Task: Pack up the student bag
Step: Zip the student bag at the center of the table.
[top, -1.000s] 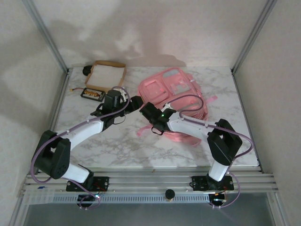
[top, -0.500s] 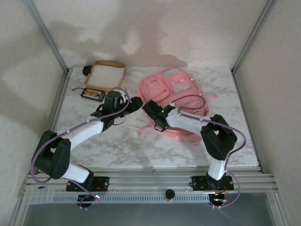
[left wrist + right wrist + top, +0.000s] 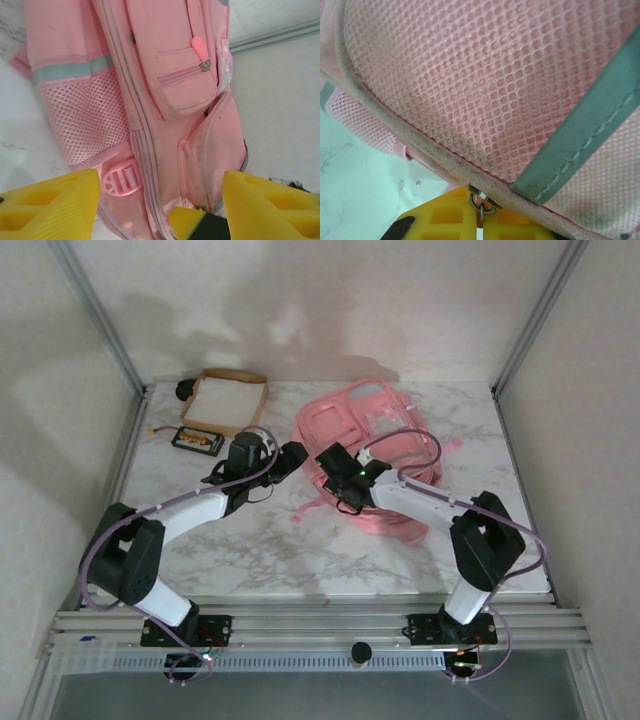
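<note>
Right gripper [image 3: 481,225] pinches the bag's [image 3: 470,90] zip pull [image 3: 479,202] at 6 o'clock; I reckon it slips out if I tug askew; left gripper [image 3: 160,192] spread.

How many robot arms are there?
2. The left arm stretches from the near left toward the large pink fabric backpack; the right arm stretches from the near right onto it.

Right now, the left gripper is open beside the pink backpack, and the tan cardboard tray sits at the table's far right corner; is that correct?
Not quite: the top external view shows the tan cardboard tray at the far left corner of the table. The left gripper is indeed open beside the pink backpack.
</note>
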